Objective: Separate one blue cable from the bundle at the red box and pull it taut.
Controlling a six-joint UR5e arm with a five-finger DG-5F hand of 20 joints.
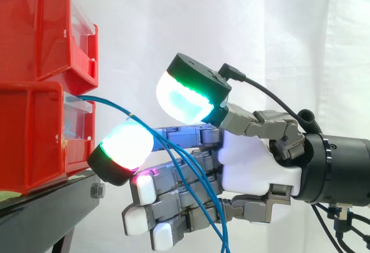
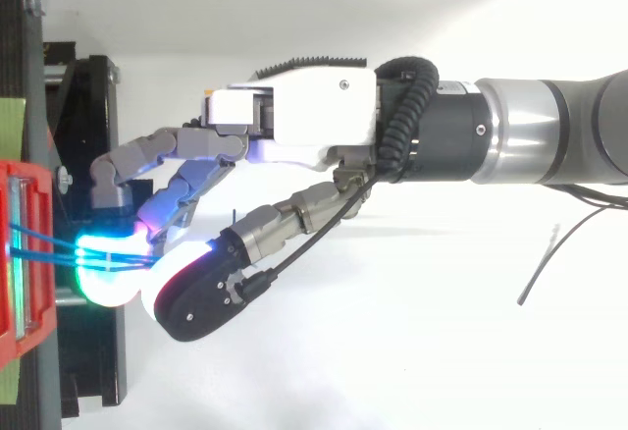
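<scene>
The white curtain fills the background. Two red bins stand stacked just past the fingertips, on a black stand that lies below them. The hand reaches level toward the lower bin, and its fingers are nearly straight and relaxed, not clamped on anything. The thumb is raised, and its green-glowing pad sits just above and behind the foremost fingertip, close to it but not pressed against it. Several blue cables leave the front of the lower bin together. They arch over the foremost fingertip, pass under the thumb pad and slant down across the other fingers to the bottom edge of the side view. From above, the strands run side by side from the bin onto the glowing fingertip, but one stands a little apart from the rest near the bin.
</scene>
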